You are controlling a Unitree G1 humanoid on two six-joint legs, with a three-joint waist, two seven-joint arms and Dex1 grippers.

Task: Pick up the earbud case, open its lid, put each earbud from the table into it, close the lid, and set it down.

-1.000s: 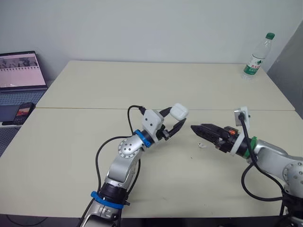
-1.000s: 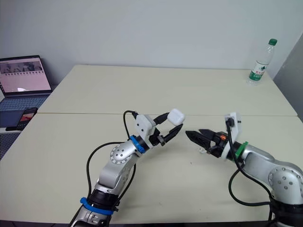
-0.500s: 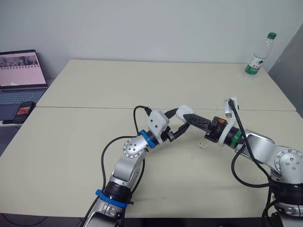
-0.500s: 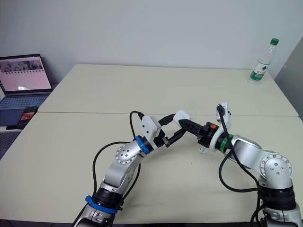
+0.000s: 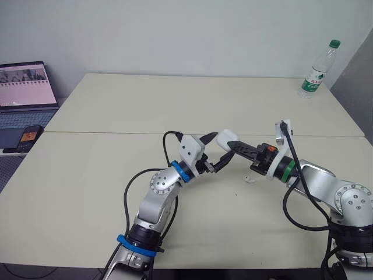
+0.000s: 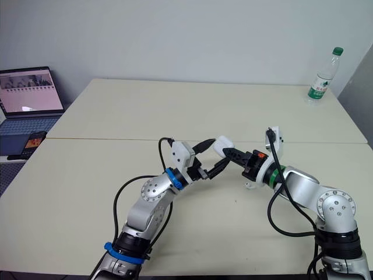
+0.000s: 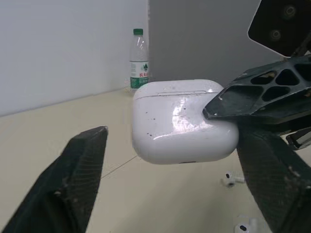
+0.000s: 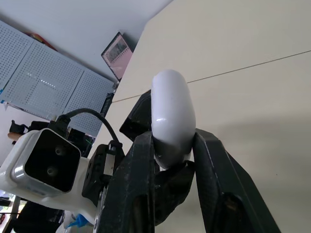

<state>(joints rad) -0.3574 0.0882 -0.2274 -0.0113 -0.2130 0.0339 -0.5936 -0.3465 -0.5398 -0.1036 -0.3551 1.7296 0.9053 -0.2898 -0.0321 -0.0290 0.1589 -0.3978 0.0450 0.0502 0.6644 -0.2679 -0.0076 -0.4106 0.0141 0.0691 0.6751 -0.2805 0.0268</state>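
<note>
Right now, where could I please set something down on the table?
Free: the table's far half, between seam and bottle, and the near left corner. Crowded: the middle, where the left gripper and right gripper meet at the earbud case, above an earbud.

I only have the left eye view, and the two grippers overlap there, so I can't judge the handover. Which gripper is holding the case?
Observer: The right gripper. Its wrist view shows it clamping the case from both sides.
Operator: Is the left one touching it?
Observer: No. In the left wrist view the left gripper is open, with a gap on the left side of the case.
Operator: And the lid?
Observer: The lid is shut. The left wrist view shows its seam as a thin closed line.
</note>
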